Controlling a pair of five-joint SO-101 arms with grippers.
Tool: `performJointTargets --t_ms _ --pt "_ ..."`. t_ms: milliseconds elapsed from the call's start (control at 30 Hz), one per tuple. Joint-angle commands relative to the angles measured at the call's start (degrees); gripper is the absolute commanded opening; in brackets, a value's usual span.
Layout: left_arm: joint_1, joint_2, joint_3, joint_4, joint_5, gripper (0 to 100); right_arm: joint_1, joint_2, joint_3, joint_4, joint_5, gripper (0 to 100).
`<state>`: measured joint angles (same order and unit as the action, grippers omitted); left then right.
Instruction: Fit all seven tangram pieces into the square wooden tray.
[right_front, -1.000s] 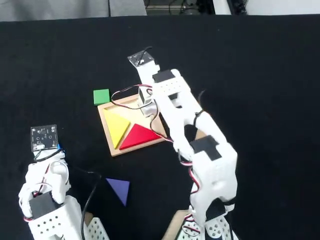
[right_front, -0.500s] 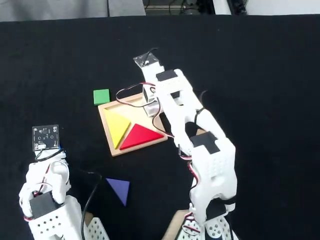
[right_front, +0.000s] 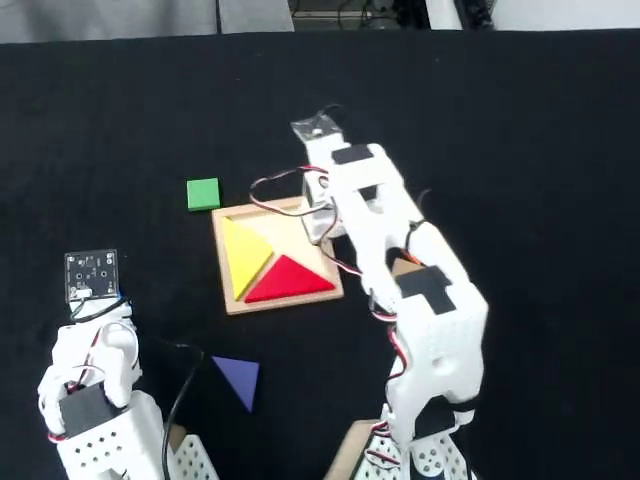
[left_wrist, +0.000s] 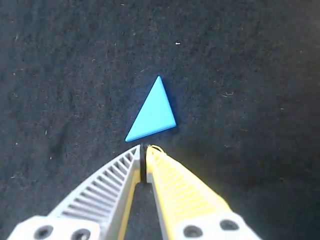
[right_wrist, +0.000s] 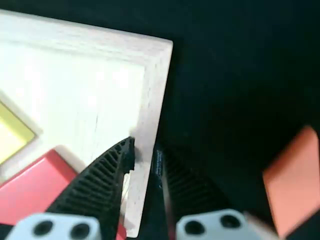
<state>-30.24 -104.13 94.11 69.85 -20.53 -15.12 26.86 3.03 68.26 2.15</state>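
In the high view, the square wooden tray (right_front: 280, 222) is seen lying on the black counter (right_front: 520, 150). A yellow triangle (right_front: 245, 250) and a red triangle (right_front: 288, 280) are already seated in it, edge to edge, and the far part of its floor is left bare. A green square (right_front: 203, 193) is placed just beside the tray's far left corner, outside it. A blue-violet triangle (right_front: 238, 378) is left well apart, nearer the arms' bases. The right arm (right_front: 420, 290) is stretched over the tray's right side, and the left arm (right_front: 90, 380) is folded back at its base.

In the left wrist view, the left gripper (left_wrist: 145, 148) is shown clenched on nothing, its tips pressed together just short of a light blue triangle (left_wrist: 152, 112) lying flat on the counter. Whether this is the triangle noted in the high view cannot be told.

In the right wrist view, the right gripper (right_wrist: 142, 150) is shown clamped on the tray's rim near a corner, one finger inside and one outside. An orange piece (right_wrist: 292, 175) is seen on the counter nearby.

Two of the seven pieces are judged placed, and the step in hand appears to be positioning the tray rather than carrying a piece. Next, the rim would need to be released, then a loose piece pinched across its thin edges, turned to match the bare area and lowered flat
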Motion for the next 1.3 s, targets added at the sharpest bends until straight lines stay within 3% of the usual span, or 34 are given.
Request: performJointTargets --t_ms 0,267,467,767,1033,1267 --pt "0.8 -0.4 -0.2 0.0 -0.4 3 2.6 -9.8 10.9 -1.8 -4.3 1.1" --pt "0.8 -0.4 -0.2 -0.1 -0.4 3 3.7 -29.1 29.7 -12.7 -6.3 1.1" --pt "0.8 -0.4 -0.2 -0.1 -0.4 3 4.0 -26.9 29.1 -13.0 -6.9 1.1" --pt "0.8 -0.4 -0.2 -0.1 -0.4 3 8.4 -23.3 26.9 -13.1 -14.7 1.1" --pt "0.9 -0.4 -0.2 -0.1 -0.4 3 4.5 -22.9 26.7 -13.8 -15.7 1.4" --pt "0.9 -0.4 -0.2 -0.1 -0.4 3 0.2 -23.4 26.6 -13.4 -14.1 17.5"
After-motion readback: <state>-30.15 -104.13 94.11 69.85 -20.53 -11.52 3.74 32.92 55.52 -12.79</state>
